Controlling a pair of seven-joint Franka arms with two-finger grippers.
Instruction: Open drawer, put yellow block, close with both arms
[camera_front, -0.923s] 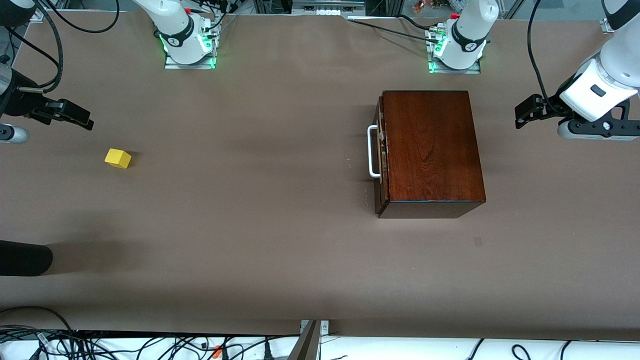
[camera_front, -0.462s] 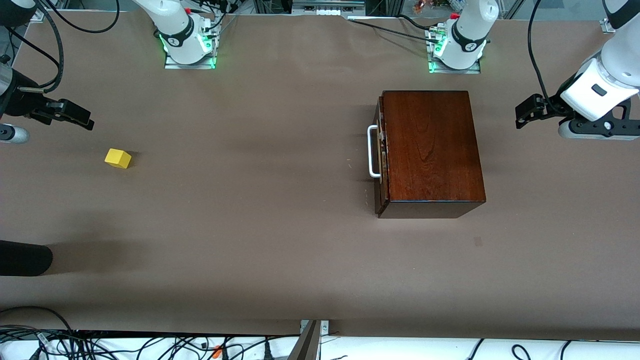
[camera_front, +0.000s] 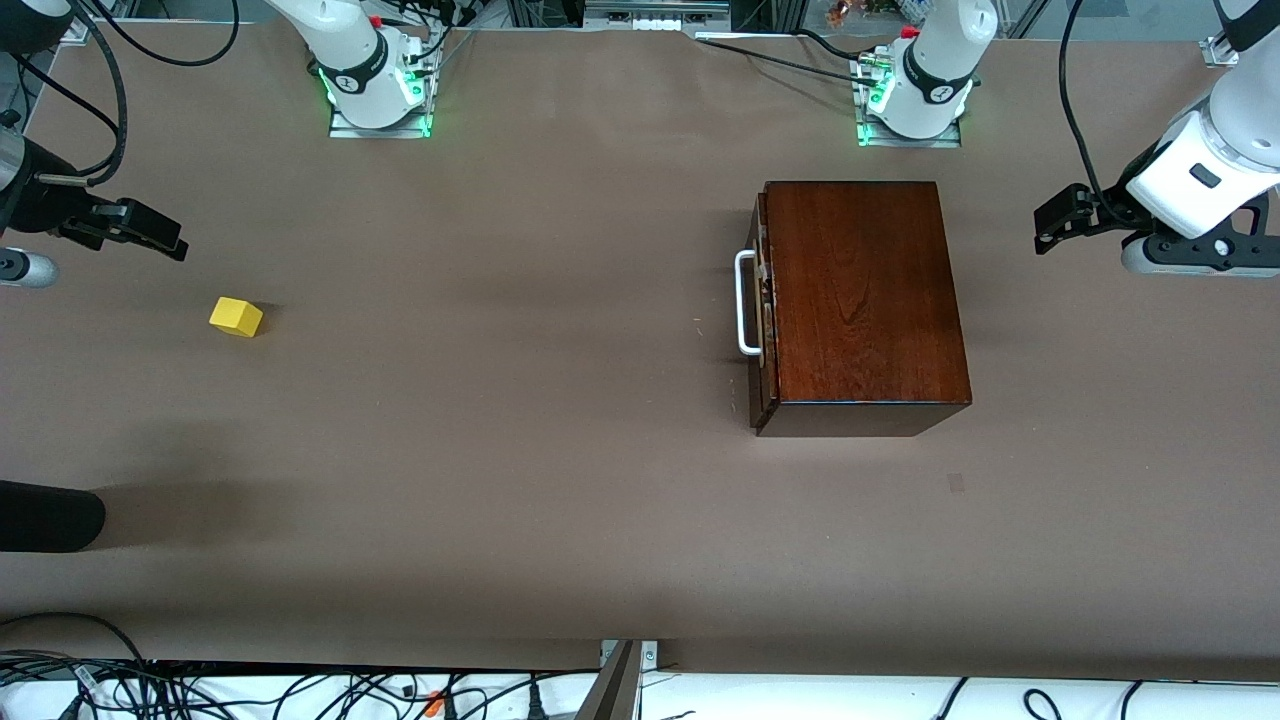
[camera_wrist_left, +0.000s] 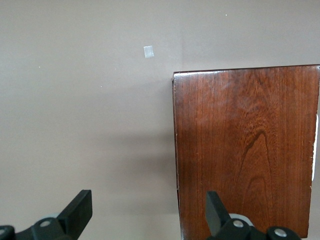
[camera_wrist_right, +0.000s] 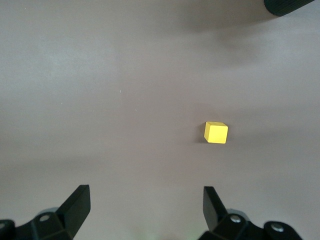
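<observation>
A matte brown desk (camera_front: 560, 480) carries a glossy dark mahogany rectangular box (camera_front: 860, 300), its grain visible, with the drawer (camera_front: 762, 300) shut and a white U-shaped bar handle (camera_front: 744, 303) facing nine o'clock. A small bright yellow cube-like block (camera_front: 236, 316) sits well apart at the right arm's end. The right claw (camera_front: 150, 235) hovers at its eleven o'clock, fingers apart. The left claw (camera_front: 1055, 218) hovers at the box's two o'clock, fingers apart.

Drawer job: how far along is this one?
Nothing looks done: the drawer sits shut in the wooden box, and the yellow block lies on the table toward the right arm's end. Both the left gripper and the right gripper are open and empty. Opening, placing and closing remain.
</observation>
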